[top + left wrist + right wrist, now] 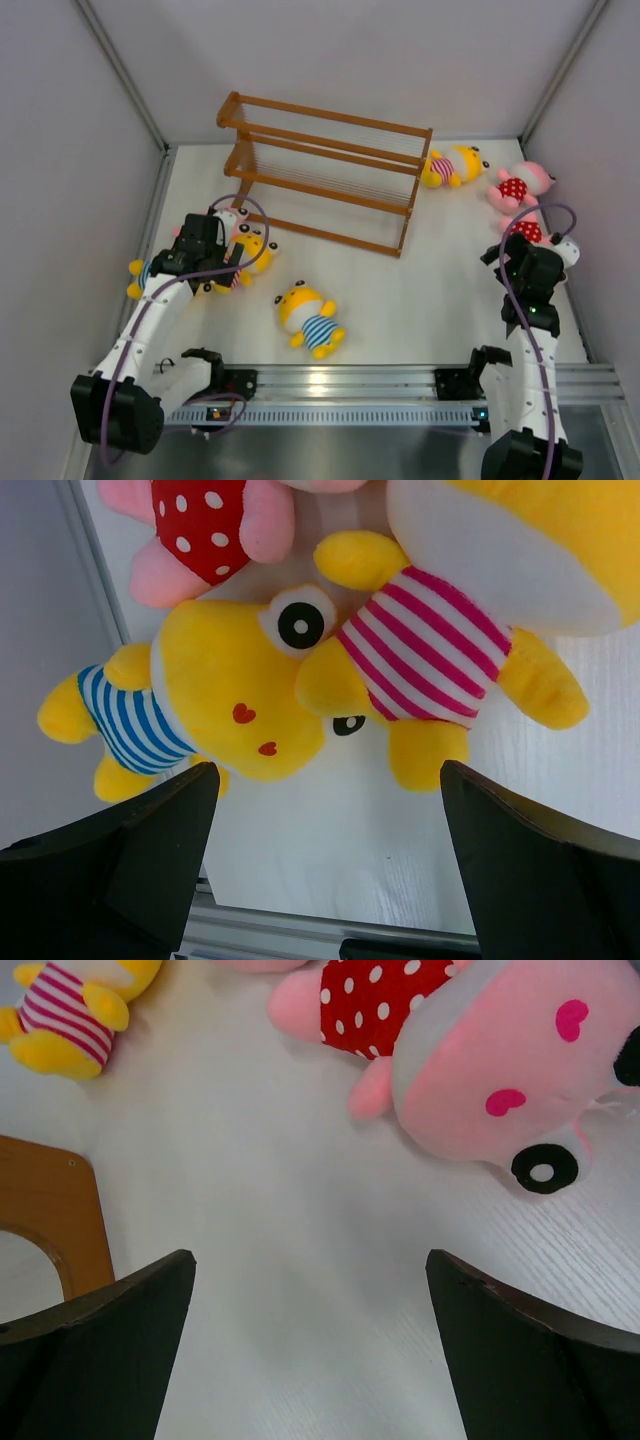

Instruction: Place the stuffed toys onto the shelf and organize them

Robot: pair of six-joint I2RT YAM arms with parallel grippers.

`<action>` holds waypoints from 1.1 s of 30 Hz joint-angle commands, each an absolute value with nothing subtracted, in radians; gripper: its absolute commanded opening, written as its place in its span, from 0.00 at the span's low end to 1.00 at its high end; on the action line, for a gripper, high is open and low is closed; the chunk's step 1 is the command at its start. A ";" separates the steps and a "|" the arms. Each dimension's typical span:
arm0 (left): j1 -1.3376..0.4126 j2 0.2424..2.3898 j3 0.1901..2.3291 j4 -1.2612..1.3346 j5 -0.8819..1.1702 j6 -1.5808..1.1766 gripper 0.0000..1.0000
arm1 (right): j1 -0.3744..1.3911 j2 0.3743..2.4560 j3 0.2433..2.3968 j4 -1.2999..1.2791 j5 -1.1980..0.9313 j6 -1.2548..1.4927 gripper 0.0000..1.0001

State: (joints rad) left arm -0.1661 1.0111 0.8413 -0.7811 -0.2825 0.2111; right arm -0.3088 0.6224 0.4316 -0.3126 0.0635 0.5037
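Observation:
The brown wooden shelf (320, 170) stands at the back, its tiers bare. My left gripper (205, 245) is open and empty above a cluster of toys: a yellow one in a blue-striped shirt (230, 700), a yellow one in a pink-striped shirt (425, 645) and a pink one in red with dots (205, 520). My right gripper (530, 265) is open and empty just short of a pink dotted toy (480, 1070). Another pink toy (520, 185) and a yellow pink-striped toy (450, 165) lie at the shelf's right end. A yellow blue-striped toy (312, 320) lies in the middle.
White walls close in the table on the left, back and right. A shelf leg (60, 1210) shows at the left of the right wrist view. A metal rail (340, 385) carrying the arm bases runs along the near edge.

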 commanded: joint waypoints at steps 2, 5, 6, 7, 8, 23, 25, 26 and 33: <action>-0.161 0.991 0.834 -0.727 -0.299 0.199 0.98 | -0.310 0.604 0.453 -0.233 0.164 0.659 0.99; -0.161 0.991 0.833 -0.727 -0.272 0.213 0.98 | -0.310 0.598 0.465 -0.166 0.089 0.693 0.99; -0.161 0.992 0.834 -0.727 -0.272 0.216 0.98 | -0.310 0.597 0.480 -0.164 0.048 0.681 1.00; -0.161 0.996 0.833 -0.729 -0.273 0.221 0.98 | -0.311 0.598 0.479 -0.090 0.017 0.648 0.99; -0.161 0.994 0.834 -0.729 -0.276 0.222 0.98 | -0.310 0.604 0.474 -0.049 0.006 0.608 0.99; -0.161 1.065 0.861 -0.730 -0.319 0.227 0.98 | -0.230 1.432 1.078 -0.368 0.486 0.379 0.94; -0.161 1.068 0.862 -0.730 -0.319 0.227 0.98 | -0.195 1.517 1.124 -0.446 0.541 0.393 0.96; -0.161 1.071 0.862 -0.730 -0.319 0.226 0.98 | -0.184 1.540 1.146 -0.462 0.589 0.414 0.96; -0.161 1.091 0.870 -0.732 -0.319 0.225 0.98 | -0.118 1.738 1.210 -0.426 0.617 0.397 0.96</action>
